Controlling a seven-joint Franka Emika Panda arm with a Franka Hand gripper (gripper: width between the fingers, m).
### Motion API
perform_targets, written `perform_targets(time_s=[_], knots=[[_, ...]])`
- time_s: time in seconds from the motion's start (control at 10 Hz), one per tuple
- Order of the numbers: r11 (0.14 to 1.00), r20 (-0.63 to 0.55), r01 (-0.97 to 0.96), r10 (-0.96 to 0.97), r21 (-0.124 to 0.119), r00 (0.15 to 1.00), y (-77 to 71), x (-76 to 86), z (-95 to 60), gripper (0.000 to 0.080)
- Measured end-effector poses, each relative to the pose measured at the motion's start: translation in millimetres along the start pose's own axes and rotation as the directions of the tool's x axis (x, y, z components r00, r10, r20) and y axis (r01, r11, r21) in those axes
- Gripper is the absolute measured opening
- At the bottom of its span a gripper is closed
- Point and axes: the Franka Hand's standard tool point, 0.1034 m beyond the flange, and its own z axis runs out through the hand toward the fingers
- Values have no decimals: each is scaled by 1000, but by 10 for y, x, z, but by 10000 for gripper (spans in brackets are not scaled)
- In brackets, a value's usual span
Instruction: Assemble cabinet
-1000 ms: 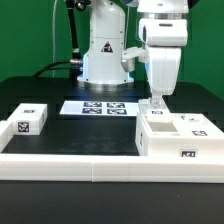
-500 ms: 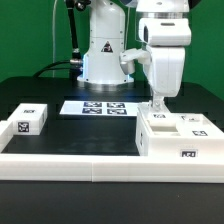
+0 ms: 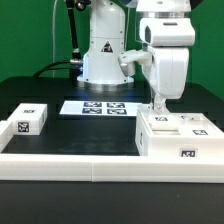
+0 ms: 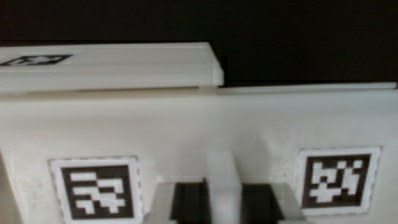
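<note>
The cabinet point(image 3: 180, 136) is a large white box with tag markers, at the exterior view's right, behind the long rail. My gripper point(image 3: 158, 106) hangs straight down with its tips on the cabinet's top at its back left corner. The fingers are closed on a thin white part that shows between them. In the wrist view this part point(image 4: 222, 165) appears as one narrow white strip between two dark patches. It sits on the cabinet's top point(image 4: 196, 120), between two tags. A small white tagged block point(image 3: 30, 120) lies at the exterior view's left.
The marker board point(image 3: 98, 107) lies flat in the middle, in front of the robot base point(image 3: 102, 60). A long low white rail point(image 3: 70, 166) runs along the front edge. Another white part point(image 4: 107, 65) of the cabinet shows in the wrist view.
The arm has shifted slightly toward the exterior camera, with the fingertips staying on the cabinet's top. The cabinet and the small block have not visibly moved.
</note>
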Motion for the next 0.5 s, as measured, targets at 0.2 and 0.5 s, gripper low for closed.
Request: perform_targets(time_s=[0.2, 0.5], knots=[[1000, 0, 0, 0, 0, 1000, 0, 0, 0, 70], [1000, -6, 10, -10, -8, 1000, 224, -3, -8, 70]])
